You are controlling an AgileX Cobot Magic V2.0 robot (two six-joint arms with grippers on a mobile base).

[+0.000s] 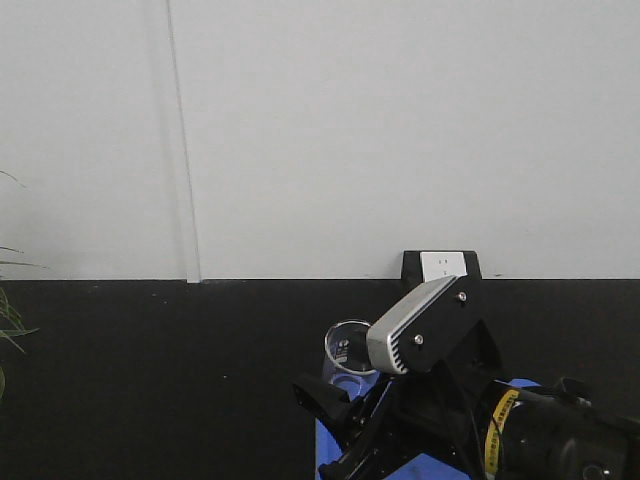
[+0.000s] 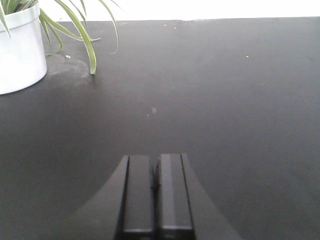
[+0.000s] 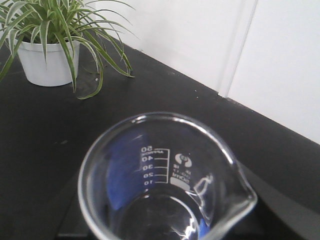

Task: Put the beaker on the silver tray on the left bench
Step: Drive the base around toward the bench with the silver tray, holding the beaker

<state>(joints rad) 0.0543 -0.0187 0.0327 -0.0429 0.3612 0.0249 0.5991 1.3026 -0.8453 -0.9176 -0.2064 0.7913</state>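
The clear glass beaker (image 3: pixel 165 185) with white graduation marks fills the right wrist view, spout to the right, between the dark fingers (image 3: pixel 282 215) of my right gripper (image 3: pixel 165 222), which is shut on it. In the front view the beaker (image 1: pixel 347 348) is held upright well above the black bench (image 1: pixel 150 380) in my right gripper (image 1: pixel 350 388). My left gripper (image 2: pixel 156 170) is shut and empty, hovering over bare black bench (image 2: pixel 225 100). The silver tray is out of view.
A blue tray (image 1: pixel 325 445) lies under the right arm at the front view's bottom edge. A white pot with a spider plant (image 3: pixel 47 62) stands on the bench near the wall; it also shows in the left wrist view (image 2: pixel 20 50). A black wall box (image 1: pixel 440 265) sits behind the arm.
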